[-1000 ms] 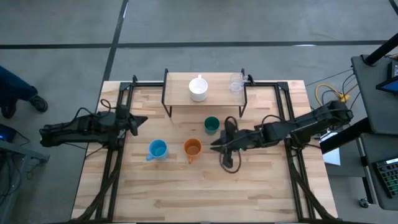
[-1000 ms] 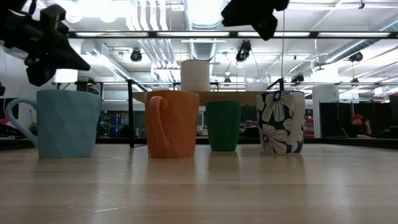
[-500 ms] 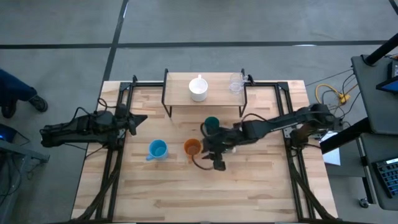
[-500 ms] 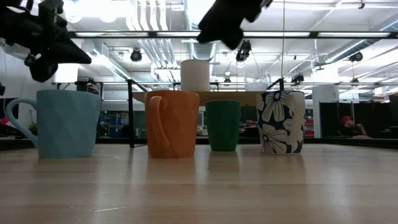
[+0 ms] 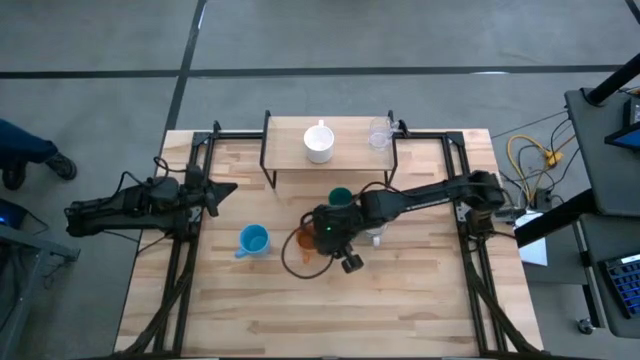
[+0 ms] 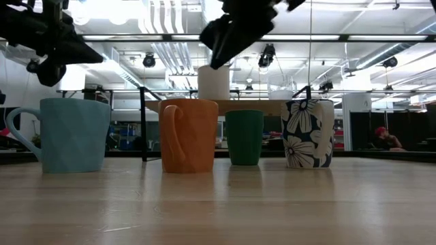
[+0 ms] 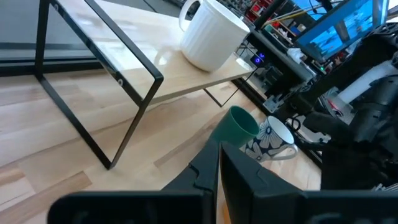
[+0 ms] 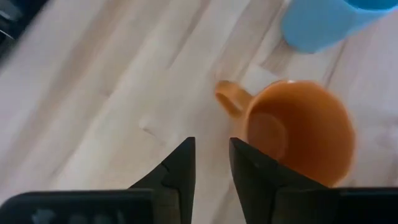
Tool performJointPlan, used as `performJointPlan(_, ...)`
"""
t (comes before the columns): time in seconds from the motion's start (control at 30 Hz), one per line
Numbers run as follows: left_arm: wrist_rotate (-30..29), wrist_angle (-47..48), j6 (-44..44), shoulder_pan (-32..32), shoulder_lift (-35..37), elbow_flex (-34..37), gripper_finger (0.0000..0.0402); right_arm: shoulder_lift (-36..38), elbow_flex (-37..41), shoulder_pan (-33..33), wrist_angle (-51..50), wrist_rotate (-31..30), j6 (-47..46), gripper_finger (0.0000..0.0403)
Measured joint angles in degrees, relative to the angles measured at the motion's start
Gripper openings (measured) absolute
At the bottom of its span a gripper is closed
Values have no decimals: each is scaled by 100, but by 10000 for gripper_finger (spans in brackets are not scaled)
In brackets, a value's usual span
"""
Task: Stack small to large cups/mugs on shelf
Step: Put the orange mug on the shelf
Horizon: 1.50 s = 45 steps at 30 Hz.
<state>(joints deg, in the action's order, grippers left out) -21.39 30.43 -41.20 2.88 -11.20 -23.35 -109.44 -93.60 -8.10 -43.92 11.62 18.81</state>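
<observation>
Moved: right arm swings from beside the floral mug across to above the orange mug; left arm parked in the same place throughout; no cup has shifted.
Table (image 5: 420,310): carries the shelf at the far edge, four cups on the bare wood in front of it.
Shelf (image 5: 350,128): light-wood board on black legs, holds two items, room between and beside them.
Right gripper (image 8: 211,163): hangs over the table next to the orange mug's handle, above the rim, not touching; fingers (image 8: 177,171) stand a narrow gap apart, nothing between them.
Left gripper (image 7: 219,163): at the left side of the table, well apart from all cups; fingers pressed together, empty.
Light blue mug (image 5: 253,240): on the table, left of the orange one, apart from it.
Orange mug (image 8: 298,127): on the table, upright, empty, handle toward the right gripper.
White mug (image 5: 319,143): on the shelf, mid-board, ribbed sides.
Floral mug (image 6: 308,133): white with dark flower print, on the table right of the green cup; mostly hidden under the right arm from above.
Dark green cup (image 6: 244,137): on the table just in front of the shelf.
Clear glass (image 5: 379,134): on the shelf, right end.
Progress: two of six up, four left on the table. Judging by position, orange is next.
Writing: no brand or label readable anywhere; the floral print is the only marking.
</observation>
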Motion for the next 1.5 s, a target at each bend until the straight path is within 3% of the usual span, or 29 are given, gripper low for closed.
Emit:
performJointPlan(0.3,95,2,-6,1,58,0,2,-1026,-1501,26,-1494,-158,773,102)
performJointPlan(0.53,154,-2,-2,1,87,0,2,-1459,-2352,89,-1978,-450,1224,103)
performJointPlan(1.1,313,3,-6,1,87,0,2,-1457,-1862,214,-1958,-579,1320,109)
performJointPlan(1.5,317,1,-40,0,86,0,2,-1457,-1218,212,-858,-677,1318,91)
